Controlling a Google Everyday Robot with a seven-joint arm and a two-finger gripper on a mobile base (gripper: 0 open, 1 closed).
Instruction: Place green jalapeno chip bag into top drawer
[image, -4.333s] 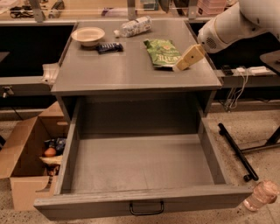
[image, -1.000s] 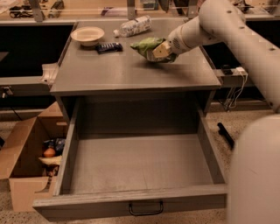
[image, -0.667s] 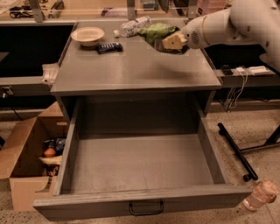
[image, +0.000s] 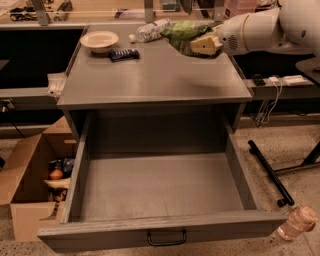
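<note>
The green jalapeno chip bag (image: 184, 31) hangs in the air above the back right of the grey cabinet top (image: 150, 75). My gripper (image: 202, 44) is shut on the bag's right end, reaching in from the right on the white arm. The top drawer (image: 160, 185) stands pulled out wide open below the cabinet top, its deep grey tray bare, with a small black handle (image: 166, 238) on the front panel. The bag is well above and behind the drawer tray.
On the cabinet top at the back stand a cream bowl (image: 99, 40), a small dark blue packet (image: 124, 53) and a white-and-clear bottle on its side (image: 150, 29). A cardboard box (image: 30, 180) sits on the floor at left. A plastic bottle (image: 297, 222) lies at right.
The gripper took hold of the green bag on the cabinet top and lifted it. The bag now hangs clear of the surface, slightly higher than a moment ago.
</note>
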